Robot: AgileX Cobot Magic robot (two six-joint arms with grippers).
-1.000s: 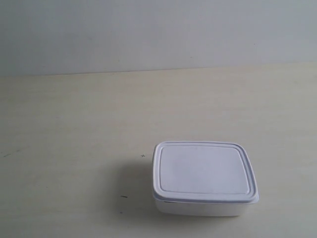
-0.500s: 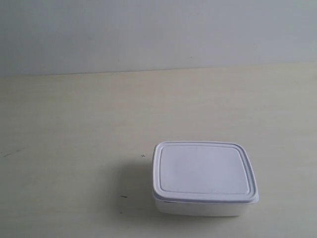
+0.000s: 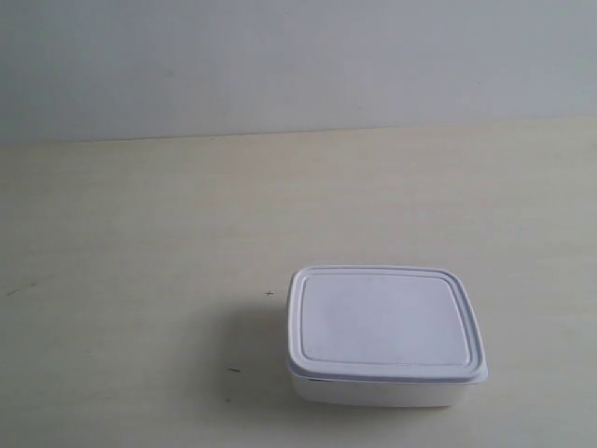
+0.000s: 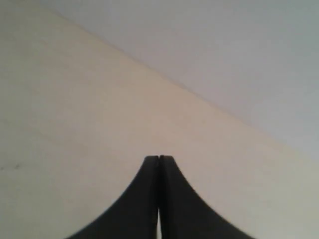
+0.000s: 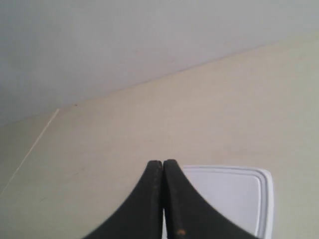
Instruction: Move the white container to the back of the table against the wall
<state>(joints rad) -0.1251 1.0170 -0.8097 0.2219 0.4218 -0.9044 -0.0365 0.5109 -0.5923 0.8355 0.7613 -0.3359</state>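
The white container (image 3: 384, 334) sits lidded on the cream table (image 3: 140, 243), near the front, right of the middle in the exterior view, well short of the pale grey wall (image 3: 280, 56). No arm shows in that view. My right gripper (image 5: 163, 162) is shut and empty, held up short of the container (image 5: 234, 196), whose lid shows beyond its black fingertips. My left gripper (image 4: 158, 158) is shut with nothing in it, above bare table (image 4: 75, 124), with the wall (image 4: 239, 50) beyond it. The container is out of the left wrist view.
The table meets the wall along a straight line (image 3: 298, 133) across the back. A few small dark specks (image 3: 233, 371) mark the surface left of the container. A thin pale line (image 5: 30, 149) crosses the table in the right wrist view.
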